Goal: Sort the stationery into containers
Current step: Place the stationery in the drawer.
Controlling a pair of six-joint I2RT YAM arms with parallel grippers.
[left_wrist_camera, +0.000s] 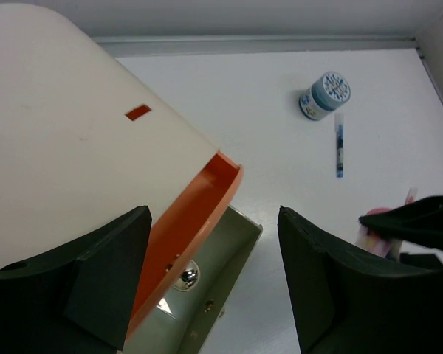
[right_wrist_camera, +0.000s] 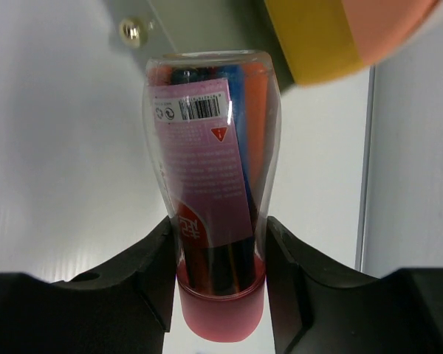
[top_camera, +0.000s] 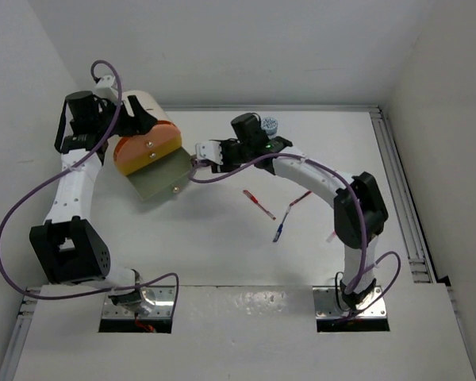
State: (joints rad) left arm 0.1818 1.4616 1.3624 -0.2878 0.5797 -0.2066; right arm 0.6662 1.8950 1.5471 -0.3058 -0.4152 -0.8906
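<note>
The cream-white drawer cabinet stands with its front toward the table's middle, showing its orange and yellow drawers and the grey-green one pulled open. My left gripper [top_camera: 143, 123] is at its upper side. In the left wrist view the jaws [left_wrist_camera: 214, 273] stand wide apart with the orange rim [left_wrist_camera: 207, 199] between them, the left finger against the cream wall. My right gripper [top_camera: 202, 155] is shut on a clear pink-capped tube of pens [right_wrist_camera: 210, 147], its end close to the grey-green drawer. Loose pens [top_camera: 259, 203] [top_camera: 289, 214] lie mid-table. The blue-white tub [top_camera: 270, 125] stands at the back.
A blue pen [left_wrist_camera: 340, 144] lies just in front of the tub [left_wrist_camera: 325, 96]. A small pale pen [top_camera: 331, 236] lies by the right arm's elbow. Walls close off the back and both sides; a rail [top_camera: 401, 198] runs along the right edge.
</note>
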